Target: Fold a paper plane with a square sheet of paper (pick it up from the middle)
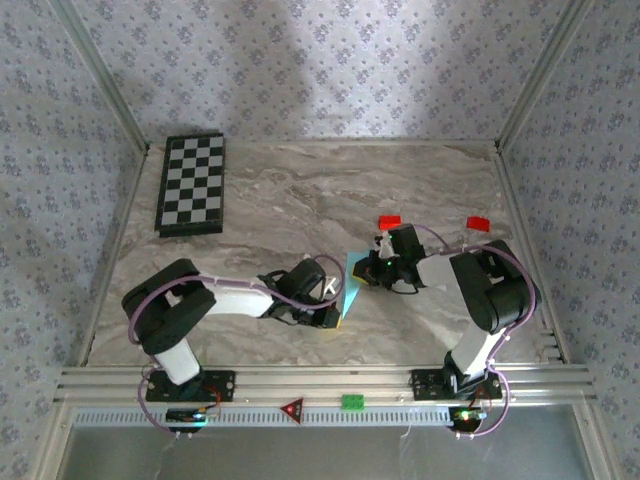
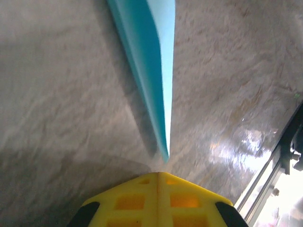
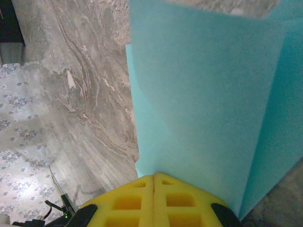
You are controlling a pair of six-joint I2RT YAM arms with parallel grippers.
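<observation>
The light cyan-blue paper plane (image 1: 353, 280) lies folded on the marble table between my two grippers. In the left wrist view it is a narrow pointed dart (image 2: 154, 71), and its tip ends just short of my left gripper (image 2: 158, 174). That gripper's yellow fingers are shut flat together with nothing between them. My right gripper (image 3: 154, 175) is also shut. Its fingertips sit over the near edge of a broad folded panel of the paper plane (image 3: 203, 94); I cannot tell whether they touch it. From above, the left gripper (image 1: 340, 314) is at the paper's near end and the right gripper (image 1: 364, 267) at its far right side.
A black-and-white chessboard (image 1: 192, 183) lies at the back left. Two small red blocks (image 1: 389, 221) (image 1: 478, 224) sit behind the right arm. Aluminium rails (image 1: 320, 380) border the near edge, and patterned walls enclose the table.
</observation>
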